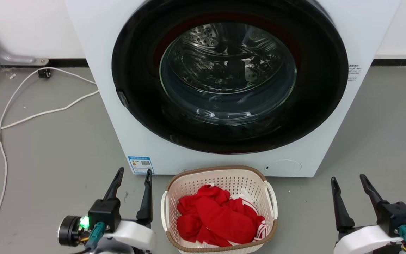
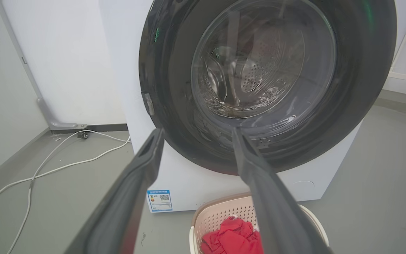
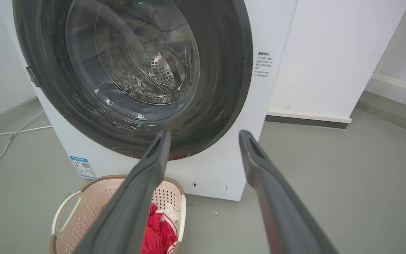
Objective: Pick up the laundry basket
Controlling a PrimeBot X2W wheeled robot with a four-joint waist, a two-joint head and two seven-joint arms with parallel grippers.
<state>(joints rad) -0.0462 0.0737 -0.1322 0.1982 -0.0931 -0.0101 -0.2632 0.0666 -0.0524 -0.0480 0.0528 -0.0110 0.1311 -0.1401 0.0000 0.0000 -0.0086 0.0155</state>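
Fingers of left gripper (image 1: 134, 171) and right gripper (image 1: 348, 177) spread, grasping nothing; laundry basket (image 1: 220, 180) with red clothes (image 1: 217, 215) on floor (image 1: 55, 148) between them, near washing machine (image 1: 93, 35).

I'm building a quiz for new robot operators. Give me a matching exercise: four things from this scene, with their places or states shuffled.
1. laundry basket
2. red clothes
3. white cable
4. left gripper

A. inside the basket
B. open, to the basket's left
C. on the floor before the washing machine
D. on the floor left of the machine

Pairs: 1-C, 2-A, 3-D, 4-B
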